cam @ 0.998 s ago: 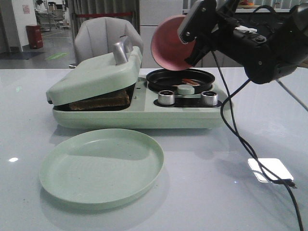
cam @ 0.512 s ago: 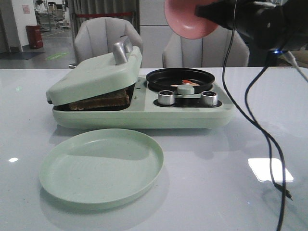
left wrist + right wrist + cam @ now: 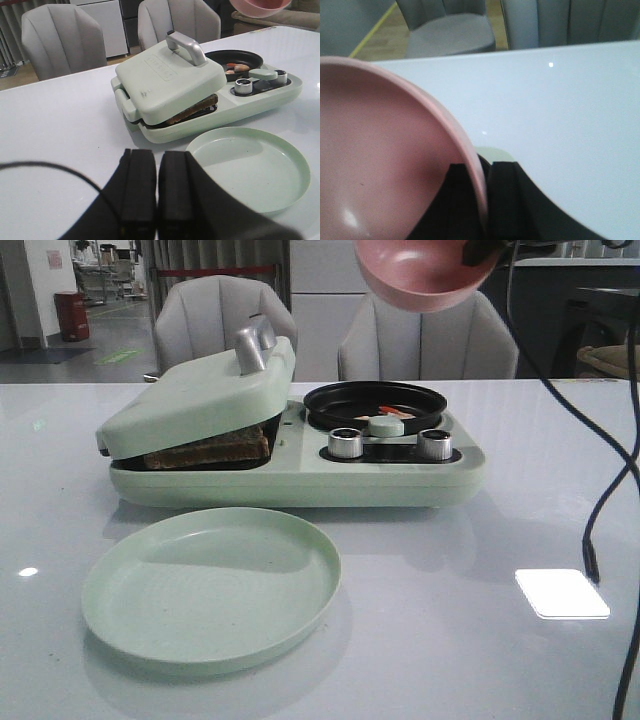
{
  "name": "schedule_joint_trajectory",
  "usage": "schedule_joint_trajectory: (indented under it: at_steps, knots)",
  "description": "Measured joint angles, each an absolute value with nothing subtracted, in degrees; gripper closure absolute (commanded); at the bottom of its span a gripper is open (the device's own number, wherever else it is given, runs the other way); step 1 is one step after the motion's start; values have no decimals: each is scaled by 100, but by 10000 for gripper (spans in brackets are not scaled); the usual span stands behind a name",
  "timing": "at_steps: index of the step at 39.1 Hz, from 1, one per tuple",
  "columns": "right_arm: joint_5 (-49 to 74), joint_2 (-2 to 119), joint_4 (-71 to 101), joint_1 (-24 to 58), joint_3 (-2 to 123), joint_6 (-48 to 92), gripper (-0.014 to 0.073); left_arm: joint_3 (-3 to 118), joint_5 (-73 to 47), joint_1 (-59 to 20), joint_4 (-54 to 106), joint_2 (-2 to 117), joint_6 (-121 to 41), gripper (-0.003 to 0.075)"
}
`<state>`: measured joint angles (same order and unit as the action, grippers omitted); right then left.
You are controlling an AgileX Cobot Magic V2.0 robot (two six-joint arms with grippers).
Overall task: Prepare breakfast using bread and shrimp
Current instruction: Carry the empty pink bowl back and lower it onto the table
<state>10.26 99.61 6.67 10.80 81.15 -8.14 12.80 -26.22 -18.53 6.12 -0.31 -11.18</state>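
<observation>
Right gripper [image 3: 485, 200] clamped on rim of round pink plastic bowl [image 3: 420, 272], raised high above black round pan [image 3: 375, 400]. Left gripper [image 3: 156, 192] closed, empty, well above white surface [image 3: 480, 570].

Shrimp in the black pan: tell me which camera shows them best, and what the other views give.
The left wrist view: it looks down into the black pan, so the shrimp show as separate pink-orange pieces. The front view sits low, so the pan rim hides most of them; only a sliver shows. The right wrist view shows no shrimp, only the pink bowl and table.
</observation>
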Motion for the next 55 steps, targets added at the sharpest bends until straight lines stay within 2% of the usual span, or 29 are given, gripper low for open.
schedule_joint_trajectory:
  at_steps: [11, 17, 28, 35, 48, 51, 55]
  knots:
    - [3494, 9781, 868, 311, 8128, -823, 479, 1280, -2622, -1853, 612, -31, -1118, 606]
    - [4225, 9781, 877, -8, 8128, -718, 479, 1280, -2622, -1853, 612, -31, -1118, 606]
    - [4774, 9868, 890, -389, 8128, -367, 479, 1280, -2622, -1853, 612, -31, -1118, 606]
    - [5087, 10466, 890, -487, 8128, -286, 479, 1280, -2622, -1853, 612, -31, -1118, 606]
    - [4980, 11108, 890, -487, 8128, -180, 473, 1280, -2622, -1853, 612, -31, -1118, 606]
    - [4894, 11193, 890, -487, 8128, -154, 452, 1280, -2622, -1853, 612, -31, -1118, 606]
    - [4809, 11245, 890, -487, 8128, -100, 379, 1280, -2622, -1853, 612, -31, -1118, 606]
